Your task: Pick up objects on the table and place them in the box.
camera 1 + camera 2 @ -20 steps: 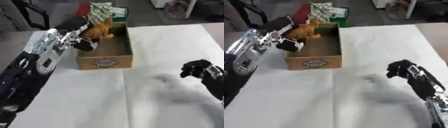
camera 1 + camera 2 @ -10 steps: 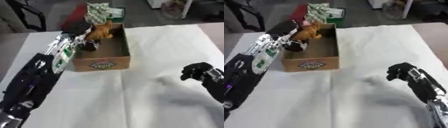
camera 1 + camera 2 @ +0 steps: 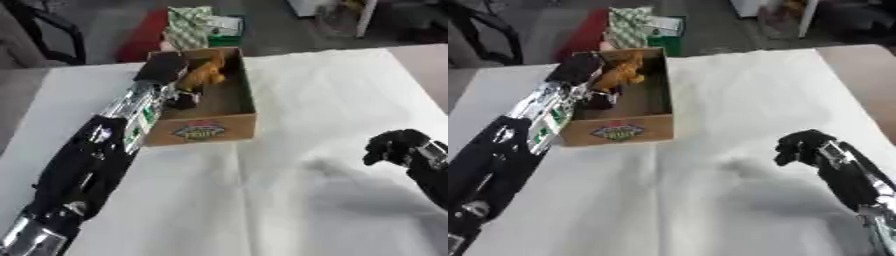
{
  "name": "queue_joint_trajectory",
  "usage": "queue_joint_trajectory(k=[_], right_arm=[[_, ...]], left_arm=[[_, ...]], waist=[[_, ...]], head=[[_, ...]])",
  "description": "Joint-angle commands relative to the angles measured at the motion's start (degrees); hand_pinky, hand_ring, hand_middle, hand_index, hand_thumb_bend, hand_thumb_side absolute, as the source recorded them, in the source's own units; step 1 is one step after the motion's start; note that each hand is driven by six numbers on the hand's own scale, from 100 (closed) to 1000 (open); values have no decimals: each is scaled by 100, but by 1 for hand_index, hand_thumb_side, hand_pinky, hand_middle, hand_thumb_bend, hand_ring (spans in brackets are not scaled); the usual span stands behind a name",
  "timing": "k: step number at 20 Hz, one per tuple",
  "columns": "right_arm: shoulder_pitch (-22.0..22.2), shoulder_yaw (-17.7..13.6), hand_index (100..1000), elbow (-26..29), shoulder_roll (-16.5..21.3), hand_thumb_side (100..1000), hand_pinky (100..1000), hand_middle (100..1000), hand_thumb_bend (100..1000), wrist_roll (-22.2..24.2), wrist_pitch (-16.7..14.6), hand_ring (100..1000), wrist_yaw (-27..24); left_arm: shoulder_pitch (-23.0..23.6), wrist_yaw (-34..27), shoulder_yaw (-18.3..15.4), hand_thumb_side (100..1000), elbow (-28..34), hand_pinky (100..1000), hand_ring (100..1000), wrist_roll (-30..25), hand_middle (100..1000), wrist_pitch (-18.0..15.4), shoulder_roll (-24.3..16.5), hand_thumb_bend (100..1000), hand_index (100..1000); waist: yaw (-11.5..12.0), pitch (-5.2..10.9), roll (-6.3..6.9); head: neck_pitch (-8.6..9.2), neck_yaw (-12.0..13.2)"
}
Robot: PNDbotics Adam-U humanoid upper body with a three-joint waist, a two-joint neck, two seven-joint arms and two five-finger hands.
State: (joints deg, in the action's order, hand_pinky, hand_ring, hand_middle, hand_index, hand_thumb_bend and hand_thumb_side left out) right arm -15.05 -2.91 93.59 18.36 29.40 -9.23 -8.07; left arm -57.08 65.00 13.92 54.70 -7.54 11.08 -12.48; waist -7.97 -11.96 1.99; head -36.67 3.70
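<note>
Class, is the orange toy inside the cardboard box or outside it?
Inside: the orange toy lies between the cardboard box walls, beside the left hand.

The left arm stretches way out from the lower left corner, forearm silver with green markings, and the left hand point(image 3: 163, 70) sits at the far end, fingers hard to read. The right hand point(image 3: 800, 146) hangs low on the right, fingers curled in, holding nothing.

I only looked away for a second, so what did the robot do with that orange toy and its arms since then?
The left robot hand has reached farther over the cardboard box, lowering the orange toy down into it. Whether it has let go cannot be told. The right robot hand stayed curled, holding nothing, above the white cloth, and the box kept its place.
</note>
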Motion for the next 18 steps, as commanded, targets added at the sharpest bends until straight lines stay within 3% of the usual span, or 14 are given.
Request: queue_joint_trajectory(k=[1, 10, 12, 13, 14, 16, 18], right_arm=[[-73, 4, 717, 46, 47, 948, 624, 604, 100, 35, -13, 608, 1], [-78, 24, 717, 43, 18, 945, 625, 604, 100, 71, -2, 608, -15], [-77, 24, 717, 43, 16, 945, 625, 604, 100, 75, -1, 608, -17], [-76, 22, 717, 42, 15, 944, 625, 604, 100, 75, -1, 608, -18], [-76, 21, 717, 42, 14, 944, 625, 604, 100, 75, -1, 608, -19], [-77, 21, 717, 42, 11, 943, 625, 604, 100, 76, -1, 608, -21], [-77, 20, 717, 43, 6, 942, 625, 604, 100, 78, -1, 608, -24]], left_arm=[[-185, 116, -158, 214, -164, 473, 377, 216, 319, 33, 24, 100, 515], [-167, 330, -294, 216, -687, 538, 495, 73, 454, 43, 189, 100, 614], [-156, 374, -314, 218, -766, 563, 539, -39, 501, 42, 207, 100, 655], [-149, 391, -318, 226, -807, 613, 619, -129, 582, 39, 211, 122, 715], [-148, 408, -319, 226, -838, 613, 619, -246, 582, 32, 213, 122, 715], [-146, 444, -320, 247, -867, 690, 740, -511, 703, 28, 208, 251, 792], [-151, 491, -320, 257, -863, 724, 776, -838, 743, 37, 197, 311, 818]], waist=[[-23, 98, -31], [-74, 132, -27], [-80, 140, -28], [-82, 144, -29], [-83, 147, -29], [-83, 154, -32], [-82, 161, -34]], head=[[62, 42], [70, 60], [72, 56], [78, 52], [83, 49], [92, 43], [99, 43]])
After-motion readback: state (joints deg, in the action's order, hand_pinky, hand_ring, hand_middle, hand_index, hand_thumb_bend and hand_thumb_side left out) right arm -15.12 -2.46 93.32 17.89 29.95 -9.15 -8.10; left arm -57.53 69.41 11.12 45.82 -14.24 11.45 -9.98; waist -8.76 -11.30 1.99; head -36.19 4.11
